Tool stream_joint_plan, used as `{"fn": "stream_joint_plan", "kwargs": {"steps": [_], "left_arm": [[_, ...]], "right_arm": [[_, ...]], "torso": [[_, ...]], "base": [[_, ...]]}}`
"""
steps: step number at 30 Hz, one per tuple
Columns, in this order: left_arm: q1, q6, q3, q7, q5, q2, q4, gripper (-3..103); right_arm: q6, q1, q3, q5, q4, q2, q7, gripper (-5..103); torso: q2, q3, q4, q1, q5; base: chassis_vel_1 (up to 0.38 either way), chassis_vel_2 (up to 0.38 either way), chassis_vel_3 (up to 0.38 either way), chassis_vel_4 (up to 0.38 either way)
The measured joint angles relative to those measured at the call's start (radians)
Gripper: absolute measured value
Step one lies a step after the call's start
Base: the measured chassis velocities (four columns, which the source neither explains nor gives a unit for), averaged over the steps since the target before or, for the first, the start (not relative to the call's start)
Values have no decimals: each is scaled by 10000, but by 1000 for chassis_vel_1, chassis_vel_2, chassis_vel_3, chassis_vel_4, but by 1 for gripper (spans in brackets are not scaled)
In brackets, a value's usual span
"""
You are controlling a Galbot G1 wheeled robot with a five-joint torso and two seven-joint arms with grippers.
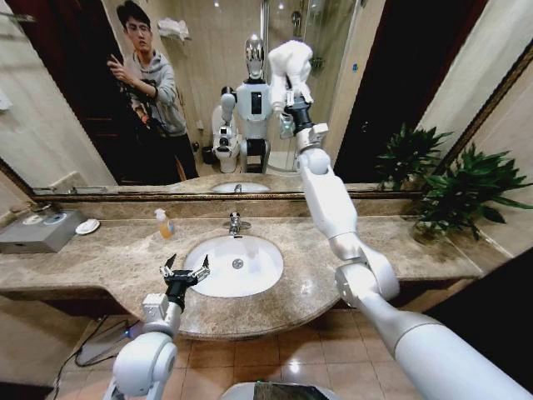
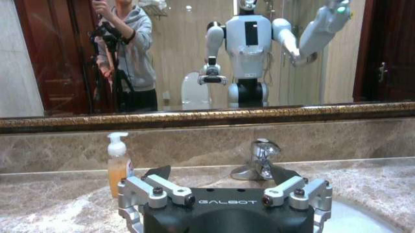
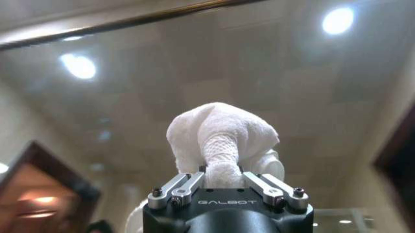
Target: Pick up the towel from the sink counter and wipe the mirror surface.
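My right arm reaches up over the sink counter (image 1: 400,250) to the mirror (image 1: 67,125). Its gripper (image 1: 295,102) is shut on the bunched white towel (image 1: 290,65), which is held against or right at the glass, high and near the middle. In the right wrist view the towel (image 3: 220,133) bulges out between the shut fingers of the right gripper (image 3: 222,175), with the mirror (image 3: 194,58) just behind it. My left gripper (image 1: 185,270) hovers low over the counter's front edge, left of the white basin (image 1: 241,268), open and holding nothing. The left wrist view shows that gripper (image 2: 220,175) facing the mirror (image 2: 65,48).
A chrome tap (image 1: 235,222) stands behind the basin, with an orange soap bottle (image 1: 164,223) to its left. A grey tissue box (image 1: 42,231) and a small dish (image 1: 87,226) sit at the counter's far left. A potted plant (image 1: 466,196) fills the right end.
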Motion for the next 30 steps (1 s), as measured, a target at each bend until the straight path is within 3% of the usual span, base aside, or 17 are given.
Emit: {"fn": "stream_joint_plan", "kwargs": {"steps": [9,15,20,30], "left_arm": [[1,0,0,0,0,0,1,100],[0,0,0,0,0,0,0,100],[1,0,0,0,0,0,0,100],[1,0,0,0,0,0,1,100]], "right_arm": [[-222,-752,1246,851,1661,-1623,526,13],[-220,-847,1457,852,1660,-2109,549,13],[-173,-849,1138,521,1093,-1563,346,13],[-163,-939,679,-97,991,-174,9,13]], "torso": [[0,2,-8,5,5],[0,0,-6,0,3],[0,1,8,1,0],[-1,2,2,2,-2]], "base": [[0,0,0,0],[0,0,0,0],[0,0,0,0],[0,0,0,0]]}}
